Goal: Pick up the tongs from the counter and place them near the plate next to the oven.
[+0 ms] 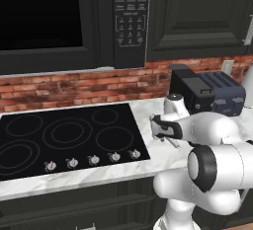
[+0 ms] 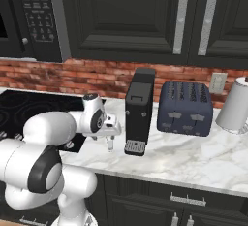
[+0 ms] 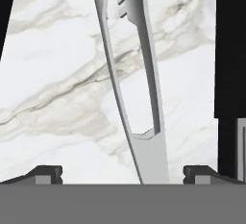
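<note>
Spread fingers (image 3: 123, 174) poised over slim silver metal tongs (image 3: 137, 88) on the white grey-veined marble bench (image 3: 57, 74).

From the left: glossy black glass cooktop (image 1: 64, 135) set into the bench, then white arm with released fingers just above the marble, tongs lying flat between the two dark tips, ungrasped; further right a tall black coffee machine (image 2: 139, 111), dark blue toaster (image 2: 186, 107), pale kettle (image 2: 235, 106).
</note>
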